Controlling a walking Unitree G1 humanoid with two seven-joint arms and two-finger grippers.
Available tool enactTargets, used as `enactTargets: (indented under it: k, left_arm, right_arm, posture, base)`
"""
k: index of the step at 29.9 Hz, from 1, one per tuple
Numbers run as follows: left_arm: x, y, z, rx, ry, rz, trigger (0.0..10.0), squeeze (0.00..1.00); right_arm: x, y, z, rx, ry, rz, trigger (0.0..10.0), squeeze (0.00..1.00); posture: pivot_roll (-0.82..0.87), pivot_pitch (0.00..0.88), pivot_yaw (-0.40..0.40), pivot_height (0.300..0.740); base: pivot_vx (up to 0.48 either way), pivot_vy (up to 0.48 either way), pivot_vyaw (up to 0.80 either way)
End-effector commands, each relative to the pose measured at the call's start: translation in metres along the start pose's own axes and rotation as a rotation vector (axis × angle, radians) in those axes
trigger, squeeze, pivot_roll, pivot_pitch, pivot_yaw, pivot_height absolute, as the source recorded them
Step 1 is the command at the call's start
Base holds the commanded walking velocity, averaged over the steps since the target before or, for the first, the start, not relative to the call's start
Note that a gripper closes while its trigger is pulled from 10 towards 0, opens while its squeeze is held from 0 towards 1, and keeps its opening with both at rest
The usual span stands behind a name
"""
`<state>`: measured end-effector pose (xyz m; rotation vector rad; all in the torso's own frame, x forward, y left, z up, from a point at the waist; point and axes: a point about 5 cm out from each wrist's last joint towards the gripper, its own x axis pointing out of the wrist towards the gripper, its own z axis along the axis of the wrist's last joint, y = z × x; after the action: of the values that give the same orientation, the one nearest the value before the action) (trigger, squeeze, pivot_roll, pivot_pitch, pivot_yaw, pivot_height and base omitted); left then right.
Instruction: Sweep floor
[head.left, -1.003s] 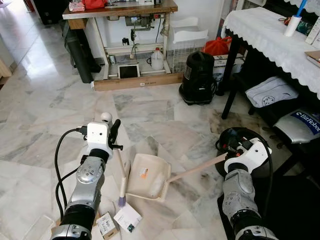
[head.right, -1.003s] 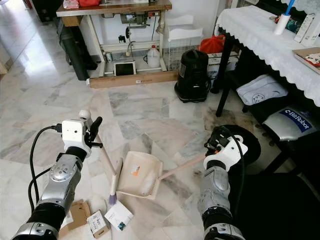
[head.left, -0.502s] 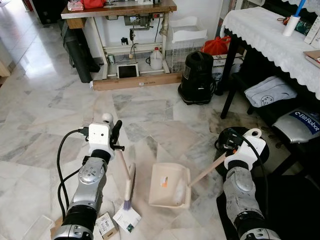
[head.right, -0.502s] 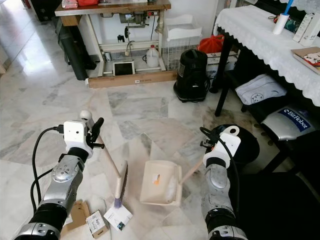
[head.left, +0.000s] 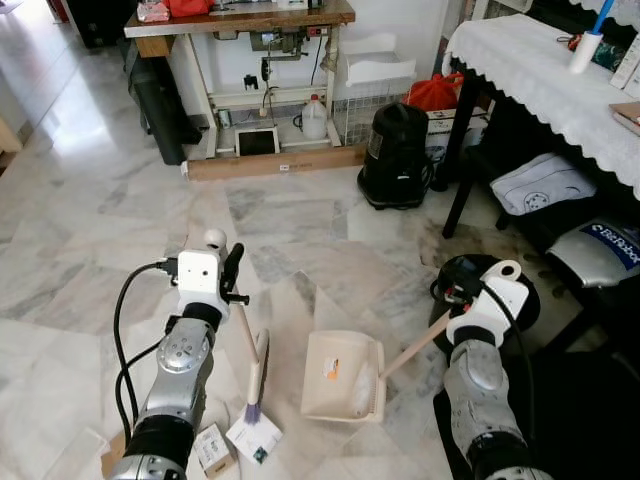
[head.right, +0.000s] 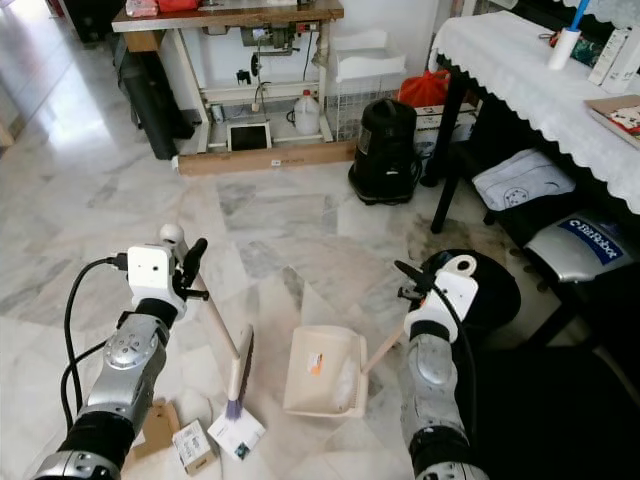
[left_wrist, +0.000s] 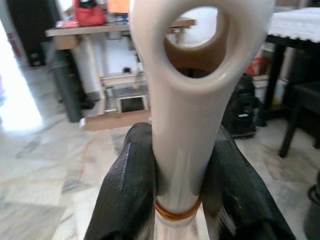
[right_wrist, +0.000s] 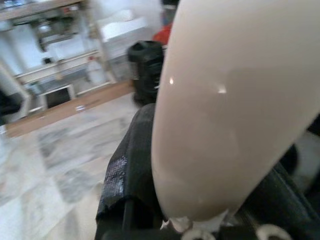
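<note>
My left gripper (head.left: 232, 280) is shut on the cream handle (left_wrist: 192, 125) of a hand broom, whose purple-bristled head (head.left: 256, 375) rests on the marble floor. One black finger (left_wrist: 127, 185) presses each side of the handle. My right gripper (head.left: 462, 300) is shut on the long handle (head.left: 415, 345) of a cream dustpan (head.left: 343, 375), which lies flat on the floor just right of the broom head with a small gap between them. That handle (right_wrist: 225, 115) looms large in the right wrist view. A white card (head.left: 255, 437) and a small box (head.left: 212, 447) lie by the bristles.
A black canister vacuum (head.left: 397, 155) stands ahead to the right, beside a table under a white lace cloth (head.left: 540, 70) with cushions beneath. A sewing table (head.left: 240, 20) and a wooden plank (head.left: 275, 163) line the far wall. A round black object (head.left: 490, 275) sits behind my right wrist.
The dustpan has swung right and turned, away from the broom head it was touching. The broom head has shifted slightly right, and my right wrist has rotated.
</note>
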<state>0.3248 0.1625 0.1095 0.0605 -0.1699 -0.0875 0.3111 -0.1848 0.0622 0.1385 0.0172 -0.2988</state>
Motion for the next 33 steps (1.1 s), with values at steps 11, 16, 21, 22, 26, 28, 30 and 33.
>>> enactTargets:
  k: [11, 16, 21, 22, 26, 28, 30, 33]
  left_arm:
    - [0.0025, -0.0006, 0.0092, 0.019, -0.051, 0.0, 10.0, 0.0]
    - [0.0021, -0.0029, 0.0079, 0.018, -0.047, -0.009, 10.0, 0.0]
    - [0.0018, -0.003, 0.007, 0.02, -0.044, -0.01, 10.0, 0.0]
    - [0.0018, -0.003, 0.0069, 0.02, -0.043, -0.01, 10.0, 0.0]
    - [0.0029, -0.0033, 0.0072, 0.019, -0.044, -0.01, 10.0, 0.0]
    - [0.0031, -0.0034, 0.0073, 0.02, -0.045, -0.011, 10.0, 0.0]
    - [0.0032, -0.0034, 0.0074, 0.02, -0.045, -0.011, 10.0, 0.0]
    - [0.0034, -0.0035, 0.0074, 0.02, -0.045, -0.011, 10.0, 0.0]
  right_arm:
    - [0.0023, 0.0089, 0.0156, 0.025, -0.08, 0.031, 10.0, 0.0]
    - [0.0019, 0.0079, 0.0149, 0.023, -0.078, 0.032, 10.0, 0.0]
    - [0.0016, 0.009, 0.0146, 0.026, -0.076, 0.036, 10.0, 0.0]
    - [0.0015, 0.0093, 0.0145, 0.026, -0.075, 0.038, 10.0, 0.0]
    - [0.0017, 0.0096, 0.0144, 0.026, -0.074, 0.041, 10.0, 0.0]
    - [0.0018, 0.0095, 0.0146, 0.026, -0.074, 0.041, 10.0, 0.0]
    - [0.0019, 0.0096, 0.0148, 0.026, -0.075, 0.041, 10.0, 0.0]
    - [0.0019, 0.0097, 0.015, 0.027, -0.075, 0.041, 10.0, 0.0]
  posture:
    - [-0.04, 0.0, 0.015, 0.74]
    - [-0.04, 0.0, 0.016, 0.74]
    - [-0.05, 0.0, 0.015, 0.74]
    - [-0.05, 0.0, 0.015, 0.74]
    - [-0.05, 0.0, 0.015, 0.74]
    - [-0.05, 0.0, 0.015, 0.74]
    - [-0.05, 0.0, 0.015, 0.74]
    - [-0.05, 0.0, 0.016, 0.74]
  base:
    - [0.0, 0.0, 0.8]
    - [0.0, 0.0, 0.8]
    - [0.0, 0.0, 0.8]
    - [0.0, 0.0, 0.8]
    - [0.0, 0.0, 0.8]
    - [0.0, 0.0, 0.8]
    - [0.0, 0.0, 0.8]
    - [0.0, 0.0, 0.8]
